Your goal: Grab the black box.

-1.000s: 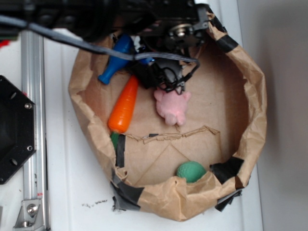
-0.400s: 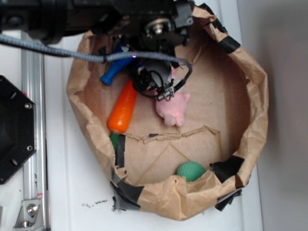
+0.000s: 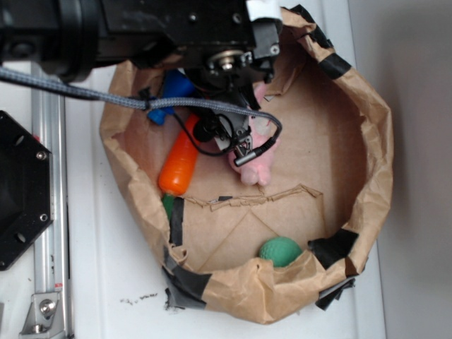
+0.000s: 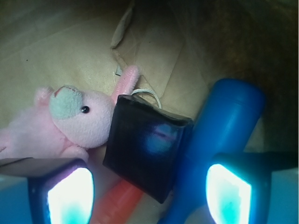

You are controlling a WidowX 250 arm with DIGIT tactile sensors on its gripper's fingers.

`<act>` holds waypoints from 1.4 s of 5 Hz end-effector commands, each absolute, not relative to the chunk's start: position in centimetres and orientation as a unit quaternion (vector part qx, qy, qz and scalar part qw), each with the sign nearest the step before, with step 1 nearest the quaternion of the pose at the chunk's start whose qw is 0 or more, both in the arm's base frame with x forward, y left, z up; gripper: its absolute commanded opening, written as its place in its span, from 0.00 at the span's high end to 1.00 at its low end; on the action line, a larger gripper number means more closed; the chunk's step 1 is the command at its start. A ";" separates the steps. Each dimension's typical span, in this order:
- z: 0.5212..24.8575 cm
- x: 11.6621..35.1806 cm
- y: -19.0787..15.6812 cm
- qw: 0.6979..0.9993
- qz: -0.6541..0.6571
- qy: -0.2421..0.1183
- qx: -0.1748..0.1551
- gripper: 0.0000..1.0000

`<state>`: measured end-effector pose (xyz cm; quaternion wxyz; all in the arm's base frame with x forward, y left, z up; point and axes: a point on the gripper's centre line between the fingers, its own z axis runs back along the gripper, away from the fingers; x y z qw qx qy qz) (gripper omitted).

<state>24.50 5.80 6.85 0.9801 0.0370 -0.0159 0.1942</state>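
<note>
The black box [image 4: 147,151] is a small glossy square lying between the pink bunny [image 4: 70,123] and the blue bottle [image 4: 224,130], its lower corner over the orange carrot [image 4: 117,205]. My gripper [image 4: 149,196] is open just above it, one glowing fingertip [image 4: 70,198] by the bunny and the other over the bottle. In the exterior view my arm [image 3: 212,42] reaches into the brown paper bag [image 3: 374,141] and hides the box. It also covers part of the bunny [image 3: 258,166], the carrot [image 3: 180,166] and the bottle [image 3: 173,88].
A green ball [image 3: 280,251] rests at the bag's near side, behind a torn paper flap. The bag's raised, taped walls ring the working space. A large black hexagonal plate [image 3: 21,191] and an aluminium rail [image 3: 48,212] lie left of the bag.
My arm has moved down the image and up toward the camera, now covering more of the bunny, carrot top and blue bottle. The toys have not shifted.
</note>
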 end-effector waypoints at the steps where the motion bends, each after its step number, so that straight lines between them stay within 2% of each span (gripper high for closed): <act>1: 4.6 25.3 6.4 0.977 0.203 -0.017 0.059 0.00; 4: 5.2 25.8 6.3 0.977 0.199 -0.020 0.068 0.00; 5: 5.4 23.9 5.1 0.977 0.177 -0.045 0.112 0.00; 6: 3.3 23.9 5.4 0.978 0.168 -0.031 0.123 0.00; 7: 1.2 24.4 5.3 0.982 0.148 -0.007 0.119 0.00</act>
